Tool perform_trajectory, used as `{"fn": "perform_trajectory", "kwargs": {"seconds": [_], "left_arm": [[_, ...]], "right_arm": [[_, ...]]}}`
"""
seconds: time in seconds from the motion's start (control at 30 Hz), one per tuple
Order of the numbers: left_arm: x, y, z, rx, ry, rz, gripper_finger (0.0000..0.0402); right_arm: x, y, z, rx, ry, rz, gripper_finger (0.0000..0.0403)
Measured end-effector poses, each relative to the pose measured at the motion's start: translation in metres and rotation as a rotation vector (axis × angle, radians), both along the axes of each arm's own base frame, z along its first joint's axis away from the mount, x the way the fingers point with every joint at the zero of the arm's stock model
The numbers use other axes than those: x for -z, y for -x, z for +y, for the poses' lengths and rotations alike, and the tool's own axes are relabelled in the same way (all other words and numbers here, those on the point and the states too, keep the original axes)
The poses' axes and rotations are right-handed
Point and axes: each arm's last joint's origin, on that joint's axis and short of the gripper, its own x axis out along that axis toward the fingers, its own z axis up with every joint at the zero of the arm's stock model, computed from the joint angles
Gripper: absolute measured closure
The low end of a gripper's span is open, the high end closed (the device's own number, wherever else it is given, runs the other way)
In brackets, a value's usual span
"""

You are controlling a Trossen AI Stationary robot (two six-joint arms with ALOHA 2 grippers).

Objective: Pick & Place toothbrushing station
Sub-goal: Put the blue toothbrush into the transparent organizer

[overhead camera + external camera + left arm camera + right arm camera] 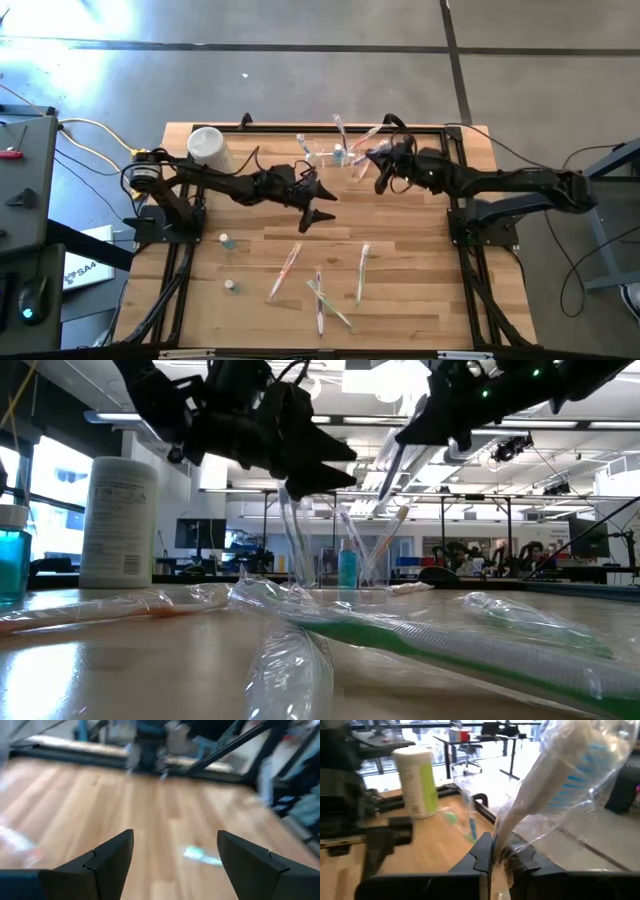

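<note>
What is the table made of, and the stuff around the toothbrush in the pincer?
The table looks like pale wooden planks: seams and grain show. The wrap on the toothbrush in the right pincer looks like thin clear plastic: crinkled, shiny, see-through.

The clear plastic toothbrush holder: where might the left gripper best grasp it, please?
Likely the left wall of the small clear plastic holder, pinched over the rim from above; it stands upright, and the right gripper with its wrapped toothbrush crowds the other side.

Bare wood (400, 290) right front; wrapped toothbrushes (320, 285) clutter centre front.
</note>
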Motion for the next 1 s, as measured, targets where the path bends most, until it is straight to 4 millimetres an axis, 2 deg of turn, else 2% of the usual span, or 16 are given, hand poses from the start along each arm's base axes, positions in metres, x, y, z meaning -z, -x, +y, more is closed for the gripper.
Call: {"fn": "perform_trajectory", "kwargs": {"seconds": [0.37,0.6,0.7,0.87,1.0], "left_arm": [[-0.029,0.026,0.001,-0.139,-0.093,0.089,0.0119],[-0.037,0.041,0.002,-0.240,-0.111,0.162,0.0119],[-0.038,0.044,0.002,-0.244,-0.110,0.177,0.0119],[-0.038,0.044,0.002,-0.244,-0.109,0.178,0.0119],[-0.038,0.044,0.002,-0.250,-0.089,0.184,0.0119]], "right_arm": [[0.033,-0.020,-0.048,0.092,-0.046,0.008,0.0384],[0.055,-0.026,-0.067,0.139,-0.070,0.062,0.0384],[0.060,-0.029,-0.071,0.147,-0.077,0.093,0.0384],[0.057,-0.039,-0.076,0.142,-0.062,0.119,0.0384],[0.056,-0.046,-0.081,0.172,-0.105,0.231,0.0384]]}}
